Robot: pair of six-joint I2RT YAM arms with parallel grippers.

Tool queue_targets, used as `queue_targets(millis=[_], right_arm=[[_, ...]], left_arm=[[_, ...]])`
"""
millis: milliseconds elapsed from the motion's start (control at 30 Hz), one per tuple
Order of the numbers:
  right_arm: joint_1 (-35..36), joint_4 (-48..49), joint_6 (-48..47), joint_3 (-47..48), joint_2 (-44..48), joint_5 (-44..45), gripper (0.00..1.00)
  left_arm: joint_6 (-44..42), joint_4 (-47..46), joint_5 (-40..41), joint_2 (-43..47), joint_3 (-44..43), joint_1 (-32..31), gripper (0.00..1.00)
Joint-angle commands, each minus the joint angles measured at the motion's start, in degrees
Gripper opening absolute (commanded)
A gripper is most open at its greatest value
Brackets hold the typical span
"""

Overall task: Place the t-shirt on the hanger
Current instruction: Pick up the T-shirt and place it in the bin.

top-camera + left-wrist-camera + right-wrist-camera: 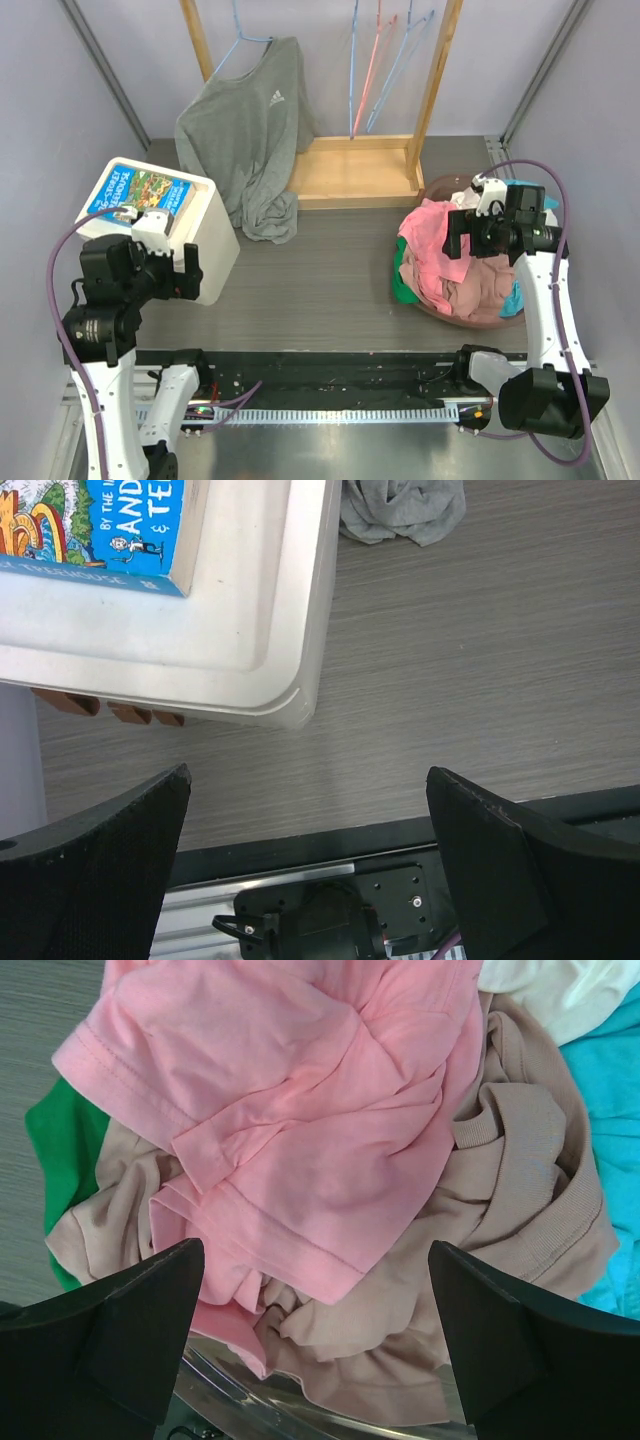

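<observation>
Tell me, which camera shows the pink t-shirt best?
The right wrist view: the t-shirt fills the picture, its hems and folds plain. The top view shows it small, on the pile of clothes, partly behind the right gripper. The left wrist view does not show it.

In my top view, the hanger [352, 70] is cut off by the upper edge, hook unseen, and the t-shirt [430, 230] is on top of the clothes pile [470, 292].

The left pincer [308, 775] gapes wide beside a white box [240, 630].
</observation>
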State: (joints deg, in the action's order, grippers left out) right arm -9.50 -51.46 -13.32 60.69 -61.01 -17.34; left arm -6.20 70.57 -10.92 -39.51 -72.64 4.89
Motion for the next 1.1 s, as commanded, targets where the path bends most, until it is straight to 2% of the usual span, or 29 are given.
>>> queue_targets(millis=[0, 167, 300, 567, 733, 833, 867, 933, 967, 1067], right_arm=[[0.0, 2.5, 1.37, 2.51, -1.65, 0.12, 1.0], [0.09, 5.93, 2.69, 2.86, -5.34, -0.32, 1.0], [0.0, 10.66, 4.87, 3.47, -11.04, -0.15, 1.0], [1.76, 20.34, 13.14, 6.55, -21.24, -1.99, 1.0], [1.85, 23.07, 15.34, 6.2, -26.69, -4.18, 0.9], [1.85, 23.86, 15.08, 5.5, -27.41, -7.42, 0.56], [1.85, 23.6, 14.73, 5.41, -26.1, -7.62, 0.33], [1.76, 22.73, 14.03, 5.58, -23.2, -7.88, 0.16], [1.59, 21.16, 13.59, 6.02, -19.71, -7.97, 0.01], [1.41, 17.55, 10.78, 8.65, -14.5, -7.79, 0.01]], left_arm=[[0.75, -2.54, -0.41, -1.97, -1.97, 0.04, 1.0], [1.98, -2.71, -5.68, -3.82, -5.93, -0.14, 1.0], [2.15, -4.2, -9.55, -3.12, -5.32, 0.04, 1.0], [2.94, -5.53, -10.97, -1.71, -3.39, 0.04, 1.0], [2.42, -5.7, -9.39, -1.71, -3.21, 0.04, 1.0], [2.68, -6.05, -9.04, -2.06, -3.56, 0.04, 1.0], [2.77, -6.14, -8.86, -2.15, -3.65, 0.04, 1.0], [2.77, -6.14, -8.77, -2.68, -4.0, -0.05, 1.0], [3.03, -6.23, -8.77, -2.77, -4.26, -0.05, 1.0], [3.38, -6.4, -8.95, -3.47, -4.88, 0.04, 1.0]])
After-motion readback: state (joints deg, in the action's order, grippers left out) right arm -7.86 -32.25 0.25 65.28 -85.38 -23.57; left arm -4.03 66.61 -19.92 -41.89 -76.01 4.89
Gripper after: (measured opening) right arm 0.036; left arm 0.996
